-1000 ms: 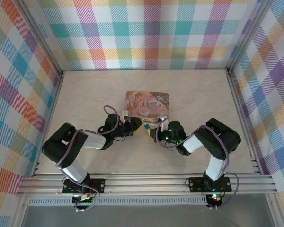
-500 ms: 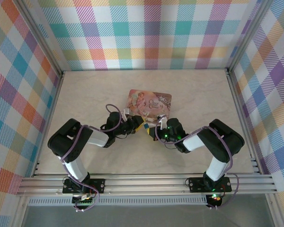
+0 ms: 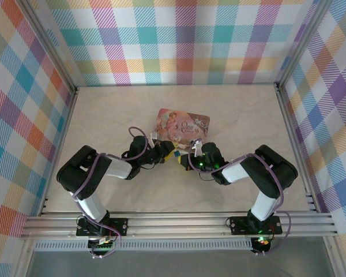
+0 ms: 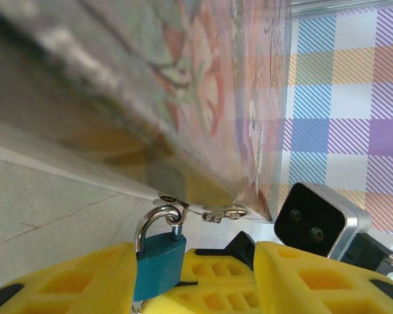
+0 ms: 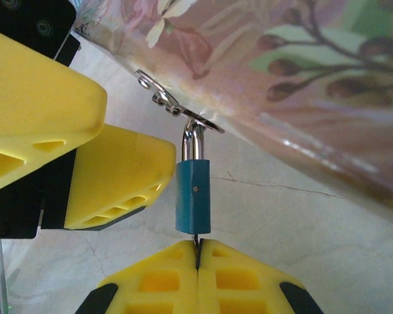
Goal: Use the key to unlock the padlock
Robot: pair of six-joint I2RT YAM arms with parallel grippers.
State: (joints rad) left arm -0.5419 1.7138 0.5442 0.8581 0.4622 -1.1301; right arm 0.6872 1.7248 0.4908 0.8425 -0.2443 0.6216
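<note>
Right gripper point(image 5: 198, 254) pinches the key point(image 5: 196, 243) under the padlock point(image 5: 192, 196). Left gripper point(image 3: 168, 153) stands half open beside it

Black-and-white arms point(image 3: 98, 176), purple cables point(image 3: 139, 138), yellow fingers point(image 5: 150, 280).

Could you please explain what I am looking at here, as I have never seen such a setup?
These are two robot arms bolted at the near edge of a table, each ending in a yellow two-finger gripper. One picture looks down from above; the other two come from cameras on the wrists, so each sees its own fingers up close. On the table lies a pink illustrated tin, with a small teal padlock hooked through its clasp. The right gripper is shut on a thin metal piece, evidently the key, at the padlock's underside. The left gripper stands open, one fingertip right beside the padlock; whether it touches, I cannot tell.
</note>
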